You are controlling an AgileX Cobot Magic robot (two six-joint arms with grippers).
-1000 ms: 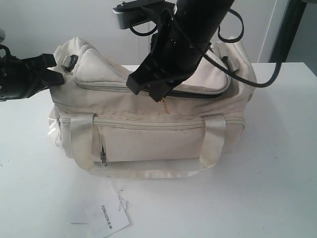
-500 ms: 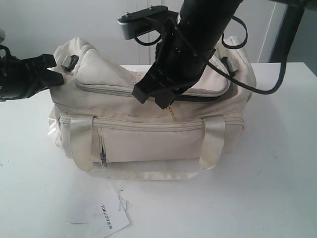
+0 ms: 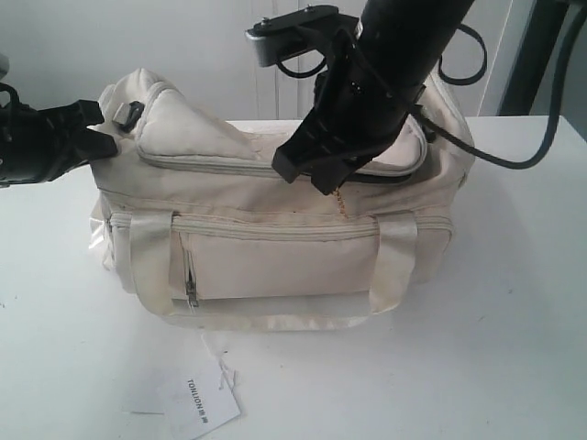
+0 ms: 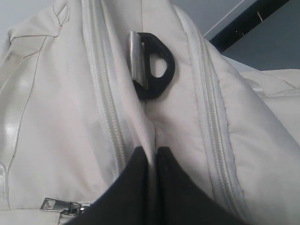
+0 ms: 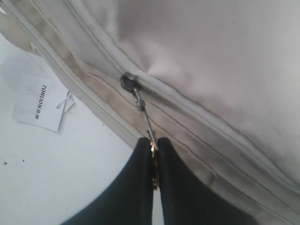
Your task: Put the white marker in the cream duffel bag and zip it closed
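The cream duffel bag (image 3: 275,247) stands on the white table. My right gripper (image 3: 307,174) is shut on the top zipper's gold pull (image 5: 146,123), with the slider (image 5: 127,82) on the bag's front upper edge. At the bag's left end my left gripper (image 3: 105,137) is shut on a fold of cream fabric (image 4: 152,140) below a dark end clip (image 4: 152,65). Right of the right gripper, a short stretch of the top zipper gapes dark (image 3: 381,176). The white marker is not in view.
A flat white paper tag (image 3: 197,403) with dark print lies on the table in front of the bag. The bag's shiny straps (image 3: 394,261) hang down its front around the zip pocket (image 3: 275,257). White table surface (image 3: 514,302) lies to the right.
My right gripper has moved rightward along the bag's top with the zipper pull in it, and the open gap has shortened. The left gripper has held still at the bag's end.
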